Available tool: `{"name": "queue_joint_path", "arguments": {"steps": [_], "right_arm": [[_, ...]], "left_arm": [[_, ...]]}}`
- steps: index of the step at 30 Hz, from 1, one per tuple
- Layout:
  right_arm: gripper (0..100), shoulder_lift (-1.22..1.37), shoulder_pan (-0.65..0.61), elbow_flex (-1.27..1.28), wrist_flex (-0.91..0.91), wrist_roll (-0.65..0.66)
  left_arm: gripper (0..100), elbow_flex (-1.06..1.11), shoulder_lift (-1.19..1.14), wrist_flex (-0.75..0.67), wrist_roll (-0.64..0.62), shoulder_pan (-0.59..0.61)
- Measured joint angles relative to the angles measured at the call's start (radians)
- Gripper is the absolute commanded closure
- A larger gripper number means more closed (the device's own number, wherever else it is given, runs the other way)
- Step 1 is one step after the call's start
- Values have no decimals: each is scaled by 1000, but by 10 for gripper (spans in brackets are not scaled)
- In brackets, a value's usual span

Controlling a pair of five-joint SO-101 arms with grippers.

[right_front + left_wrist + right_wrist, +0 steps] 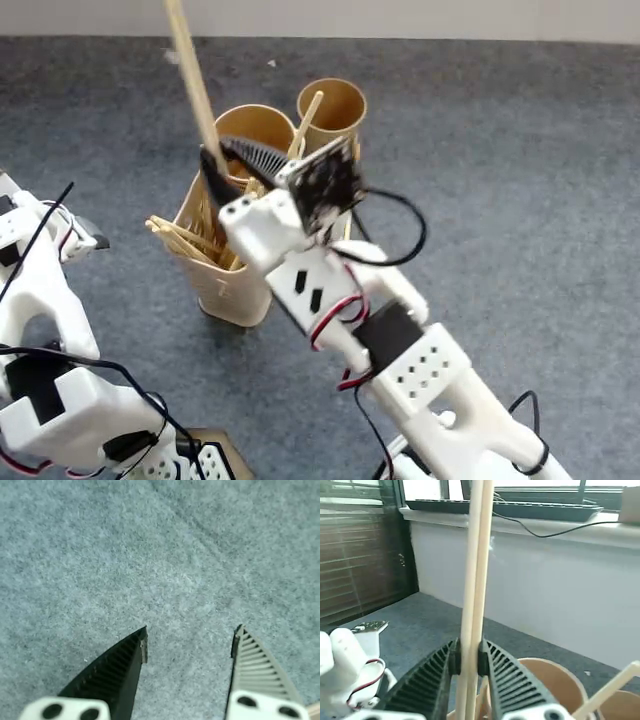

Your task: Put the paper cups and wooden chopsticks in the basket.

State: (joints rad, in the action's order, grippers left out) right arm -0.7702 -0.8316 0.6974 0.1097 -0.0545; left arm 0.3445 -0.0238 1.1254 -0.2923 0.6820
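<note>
A pair of wooden chopsticks (476, 555) was held upright, clamped between the jaws of the right gripper (468, 657), over a tan container (228, 285) with loose chopsticks in it. A paper cup (335, 100) stood just beside it. The left gripper (190, 640) was seen with jaws apart above grey carpet (150, 555).

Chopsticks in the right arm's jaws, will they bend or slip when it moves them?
Probably stiff: the chopsticks run dead straight through the right gripper. Thin wood, so likely light. With a long length sticking out past the jaws, they might pivot or slip if swung fast.
</note>
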Motion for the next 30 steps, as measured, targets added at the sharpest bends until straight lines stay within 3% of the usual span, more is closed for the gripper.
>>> {"name": "queue_joint_path", "arguments": {"steps": [8,19,27,30], "right_arm": [[993,0,-75,198,-118,0],[988,-2,77,207,-121,-3],[987,-2,94,207,-121,101],[931,-2,94,207,-121,107]], "left_arm": [[712,0,0,-3,0,0],[712,34,0,-44,0,0],[712,34,0,-44,0,0],[712,34,0,-44,0,0]]}}
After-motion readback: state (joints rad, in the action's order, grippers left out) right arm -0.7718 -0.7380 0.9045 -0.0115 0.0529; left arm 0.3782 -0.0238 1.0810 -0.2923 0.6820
